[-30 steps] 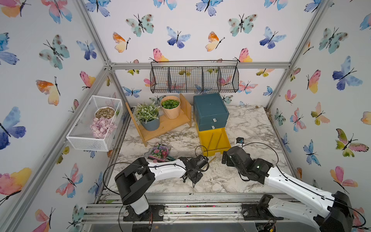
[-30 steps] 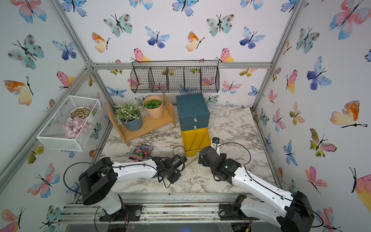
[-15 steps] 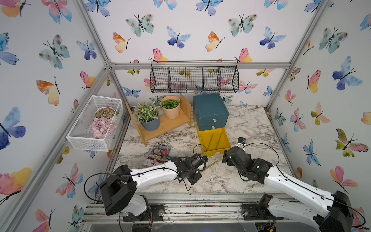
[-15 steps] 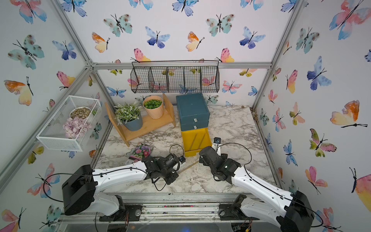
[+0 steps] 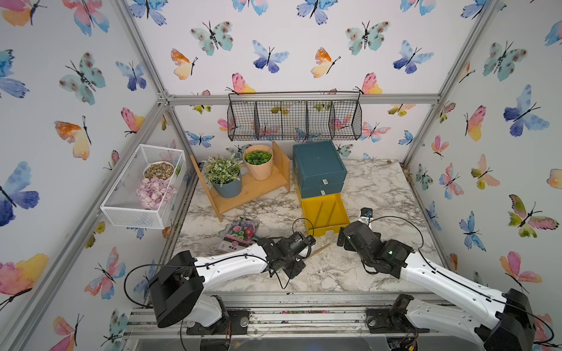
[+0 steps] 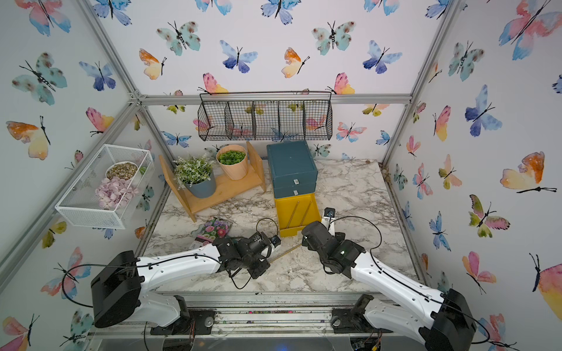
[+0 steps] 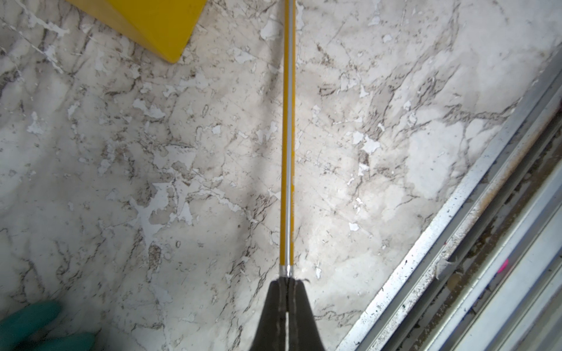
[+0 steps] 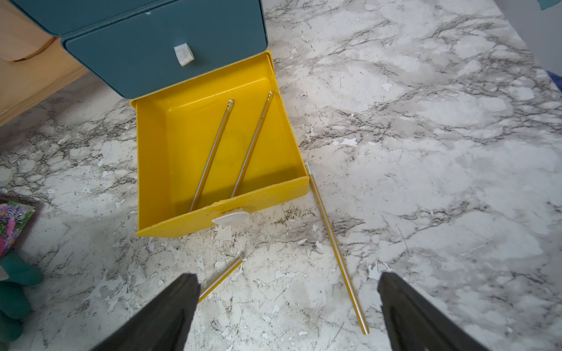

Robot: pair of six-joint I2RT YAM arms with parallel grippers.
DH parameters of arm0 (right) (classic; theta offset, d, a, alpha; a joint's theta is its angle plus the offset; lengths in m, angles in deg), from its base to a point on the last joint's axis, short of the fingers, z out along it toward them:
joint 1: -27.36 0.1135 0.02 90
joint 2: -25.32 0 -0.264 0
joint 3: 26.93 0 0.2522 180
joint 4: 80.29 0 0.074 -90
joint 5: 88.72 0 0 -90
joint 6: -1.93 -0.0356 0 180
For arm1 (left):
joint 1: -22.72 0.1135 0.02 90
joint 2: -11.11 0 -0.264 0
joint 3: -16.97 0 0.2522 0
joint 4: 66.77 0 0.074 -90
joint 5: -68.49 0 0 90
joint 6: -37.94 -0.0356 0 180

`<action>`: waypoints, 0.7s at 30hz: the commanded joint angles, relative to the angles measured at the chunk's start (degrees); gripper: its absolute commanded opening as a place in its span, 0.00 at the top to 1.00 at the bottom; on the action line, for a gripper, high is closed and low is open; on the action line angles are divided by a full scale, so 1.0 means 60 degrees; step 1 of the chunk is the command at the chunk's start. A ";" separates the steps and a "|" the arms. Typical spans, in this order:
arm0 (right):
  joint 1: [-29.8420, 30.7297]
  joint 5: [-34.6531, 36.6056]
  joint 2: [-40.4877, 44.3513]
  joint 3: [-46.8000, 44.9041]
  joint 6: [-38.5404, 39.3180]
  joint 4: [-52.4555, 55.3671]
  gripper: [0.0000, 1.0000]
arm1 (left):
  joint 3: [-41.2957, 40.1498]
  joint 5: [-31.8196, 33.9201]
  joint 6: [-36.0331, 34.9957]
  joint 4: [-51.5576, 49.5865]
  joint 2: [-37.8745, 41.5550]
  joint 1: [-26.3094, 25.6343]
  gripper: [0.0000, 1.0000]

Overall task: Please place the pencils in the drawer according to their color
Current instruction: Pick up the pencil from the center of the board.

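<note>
Got the left end effector (image 7: pixel 287 281) pinched fully closed on a gold pencil (image 7: pixel 288 136), gripping it right at the silver-collar end. Sticks straight out ahead of the fingertips over the marble worktop (image 7: pixel 152 182) and runs past a corner of the yellow drawer (image 7: pixel 152 24).

Got the right end effector (image 8: pixel 287 276) spread as wide as it goes, holding nothing, hovering above the worktop just in front of that pulled-out drawer. Can see a loose gold pencil (image 8: pixel 337 249) lying flat below, between its fingers, with the eraser end right at the drawer's front corner.

Straight ahead, inside the drawer, can make out two gold pencils (image 8: pixel 211 155) (image 8: pixel 251 144) lying side by side, not touching. Just past that, spotted the teal chest (image 8: pixel 146 60) with both upper drawers shut.
</note>
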 commanded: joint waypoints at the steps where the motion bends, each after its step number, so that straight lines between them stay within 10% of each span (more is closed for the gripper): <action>1: 0.0027 0.0368 0.0143 0.0216 -0.0101 0.0148 0.02 | 0.0061 -0.0499 -0.0199 -0.0245 -0.0471 -0.0043 1.00; 21: 0.0027 0.0719 0.0751 0.0081 0.0075 0.0121 0.02 | 0.2115 -0.0963 -0.0552 -0.2636 -0.3793 0.0140 0.99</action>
